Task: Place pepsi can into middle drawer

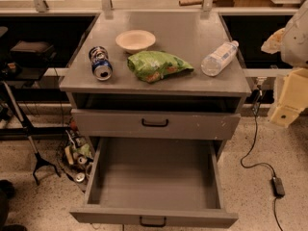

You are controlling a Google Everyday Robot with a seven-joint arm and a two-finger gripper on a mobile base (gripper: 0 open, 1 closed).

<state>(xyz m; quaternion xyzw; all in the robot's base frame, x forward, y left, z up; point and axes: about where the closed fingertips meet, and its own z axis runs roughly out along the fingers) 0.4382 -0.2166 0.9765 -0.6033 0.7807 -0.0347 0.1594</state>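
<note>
The pepsi can (100, 63) is blue with a silver top. It lies on its side at the left of the grey cabinet top (187, 32), its top facing me. The middle drawer (154, 177) is pulled wide open below, and its inside shows nothing in it. Its black handle (153, 221) is at the bottom edge of the view. My gripper (287, 110), cream-coloured, hangs at the far right edge, off to the right of the cabinet and well away from the can. It holds nothing that I can see.
On the cabinet top stand a white bowl (135, 39), a green chip bag (157, 65) and a clear water bottle (219, 57) lying on its side. The upper drawer (155, 123) is shut. Cables and clutter (77, 155) lie on the floor left; a black cable (262, 165) lies right.
</note>
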